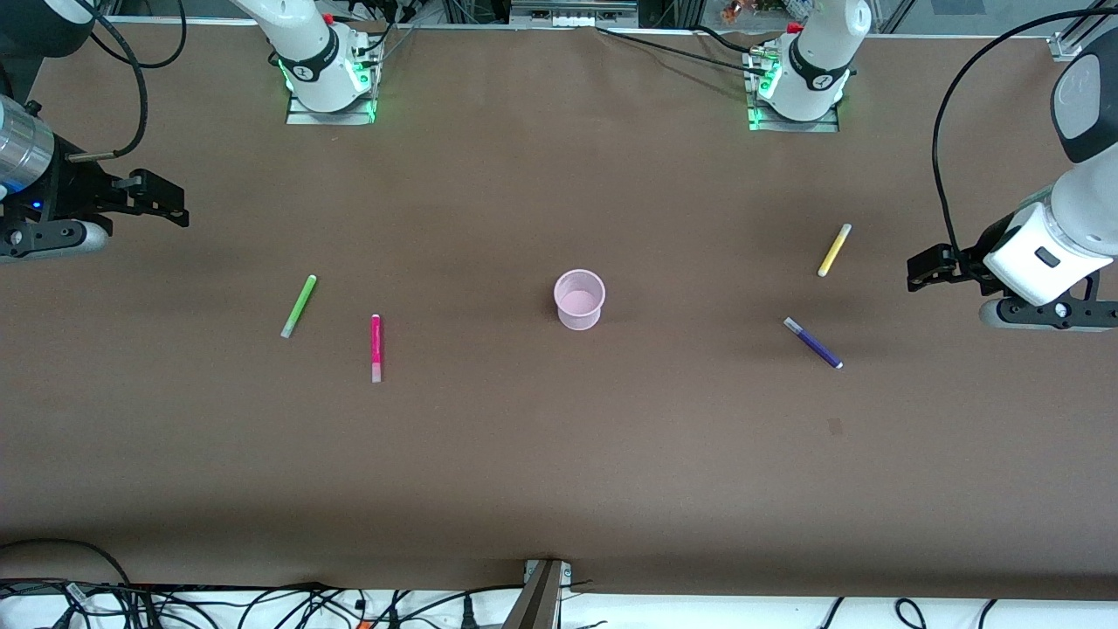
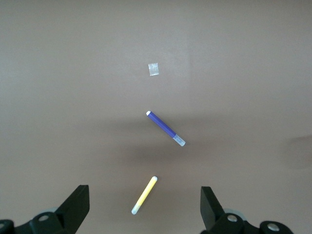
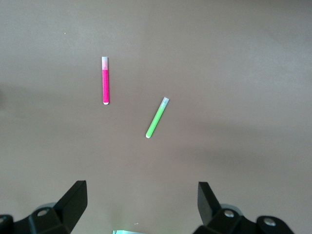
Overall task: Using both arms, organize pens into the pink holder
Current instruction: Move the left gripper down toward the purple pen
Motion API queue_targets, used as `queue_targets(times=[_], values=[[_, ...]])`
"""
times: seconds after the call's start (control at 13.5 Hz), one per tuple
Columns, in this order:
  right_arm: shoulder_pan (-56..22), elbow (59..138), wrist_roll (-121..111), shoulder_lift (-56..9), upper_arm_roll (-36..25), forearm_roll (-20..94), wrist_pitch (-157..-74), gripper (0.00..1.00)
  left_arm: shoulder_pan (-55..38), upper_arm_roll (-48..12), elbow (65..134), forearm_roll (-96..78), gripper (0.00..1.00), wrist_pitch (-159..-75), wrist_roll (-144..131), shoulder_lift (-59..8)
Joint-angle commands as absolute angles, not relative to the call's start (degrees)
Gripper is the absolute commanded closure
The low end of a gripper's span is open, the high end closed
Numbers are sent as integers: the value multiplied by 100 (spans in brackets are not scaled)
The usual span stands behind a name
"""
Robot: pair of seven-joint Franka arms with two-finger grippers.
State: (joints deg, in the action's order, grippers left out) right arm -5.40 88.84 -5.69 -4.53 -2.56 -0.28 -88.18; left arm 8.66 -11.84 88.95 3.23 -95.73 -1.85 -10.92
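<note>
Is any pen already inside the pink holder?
No: the pink holder is empty, and the four pens lie flat on the table, apart from it.

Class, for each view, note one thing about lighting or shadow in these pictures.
Front view: green glow at both arm bases, and the pink holder is evenly lit. Left wrist view: a soft dark band crosses the purple pen. Right wrist view: flat light on the green pen.
</note>
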Motion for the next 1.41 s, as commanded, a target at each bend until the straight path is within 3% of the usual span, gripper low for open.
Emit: queue_targets(times=[0.0, 0.52, 0.89, 1.33], values=[[-492, 8842, -642, -361, -80, -88, -8798, 0, 870, -1204, 8851, 439, 0, -9598, -105, -1099], [-492, 8842, -633, -369, -18, -97, -8991, 0, 879, -1195, 8578, 404, 0, -9633, -343, -1449], [-492, 8842, -633, -360, -9, -88, -8974, 0, 1221, -1187, 8648, 387, 0, -10308, -509, -2195], [-492, 8842, -633, -369, -9, -88, -8974, 0, 1231, -1178, 8675, 457, 0, -10845, -2555, -3242]])
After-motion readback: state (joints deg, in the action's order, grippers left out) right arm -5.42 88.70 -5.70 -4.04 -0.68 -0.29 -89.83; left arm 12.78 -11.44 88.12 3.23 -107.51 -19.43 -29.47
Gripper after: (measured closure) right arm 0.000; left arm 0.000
